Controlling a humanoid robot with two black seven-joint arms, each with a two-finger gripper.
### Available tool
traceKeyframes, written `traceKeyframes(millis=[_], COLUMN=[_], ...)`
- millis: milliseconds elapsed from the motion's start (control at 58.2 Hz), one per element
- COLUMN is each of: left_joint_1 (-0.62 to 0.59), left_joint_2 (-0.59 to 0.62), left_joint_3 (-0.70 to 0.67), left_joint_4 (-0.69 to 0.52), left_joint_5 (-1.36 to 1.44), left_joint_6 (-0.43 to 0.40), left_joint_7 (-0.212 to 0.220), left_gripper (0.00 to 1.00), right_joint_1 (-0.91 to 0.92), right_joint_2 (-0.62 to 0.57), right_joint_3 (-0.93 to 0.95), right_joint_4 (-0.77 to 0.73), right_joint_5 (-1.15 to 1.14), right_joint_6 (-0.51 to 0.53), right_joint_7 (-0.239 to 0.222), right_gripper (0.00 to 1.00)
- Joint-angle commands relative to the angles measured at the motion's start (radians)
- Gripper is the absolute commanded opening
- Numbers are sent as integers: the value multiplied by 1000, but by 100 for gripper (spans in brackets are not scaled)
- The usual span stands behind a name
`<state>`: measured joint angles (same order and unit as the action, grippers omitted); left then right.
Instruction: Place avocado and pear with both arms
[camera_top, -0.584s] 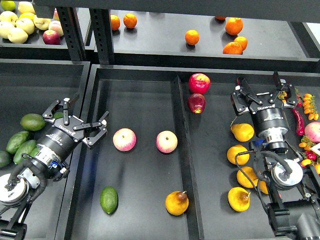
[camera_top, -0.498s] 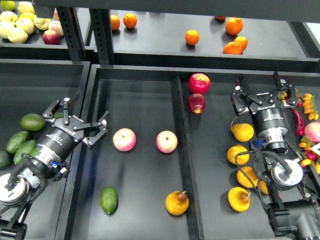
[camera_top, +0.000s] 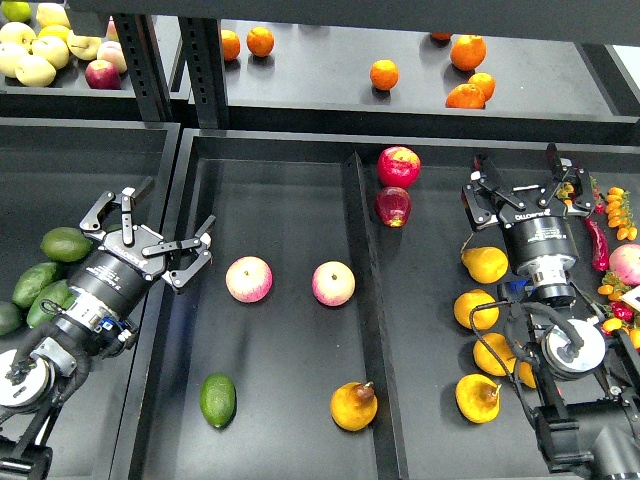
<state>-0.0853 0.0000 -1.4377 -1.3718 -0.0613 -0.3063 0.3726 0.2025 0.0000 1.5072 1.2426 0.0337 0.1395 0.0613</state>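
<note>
I take the central tray (camera_top: 270, 170) with its upright divider (camera_top: 366, 300) as my landmark. The avocado (camera_top: 217, 399) lies in the tray's left compartment, near the front left corner, free of any contact. The pear (camera_top: 353, 405) sits in the same compartment at the front, just beside the divider, its stem tipped toward that wall. Two pink apples (camera_top: 249, 278) rest side by side in the middle of this compartment, apart from both fruits. My left gripper (camera_top: 152, 232) hovers over the tray's left rim with its fingers spread wide, holding nothing. My right gripper (camera_top: 522, 180) hangs over the compartment right of the divider, fingers likewise parted and empty, above a cluster of yellow pears (camera_top: 485, 264).
</note>
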Motion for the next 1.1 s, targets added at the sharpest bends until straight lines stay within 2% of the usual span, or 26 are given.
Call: traceKeyframes(millis=[0, 705, 911, 997, 1083], left_joint_1=[1, -16, -131, -220, -316], left_joint_2=[0, 0, 0, 115, 265], left_joint_3=[-3, 23, 138, 232, 373], left_joint_4=[0, 3, 29, 54, 77], left_joint_5=[0, -6, -5, -6, -35], left_joint_6=[-2, -7, -2, -4, -13], left_joint_7=[3, 8, 28, 35, 65], left_gripper=[100, 100, 100, 100, 100], right_joint_1=[0, 3, 6, 6, 6], right_joint_2=[0, 0, 0, 0, 0], right_joint_3=[1, 2, 2, 2, 2], right_joint_4=[1, 1, 3, 3, 1], right_joint_5=[0, 3, 3, 3, 3], right_joint_6=[0, 3, 2, 3, 3], right_joint_7=[0, 0, -2, 0, -1], right_gripper=[99, 99, 99, 99, 99])
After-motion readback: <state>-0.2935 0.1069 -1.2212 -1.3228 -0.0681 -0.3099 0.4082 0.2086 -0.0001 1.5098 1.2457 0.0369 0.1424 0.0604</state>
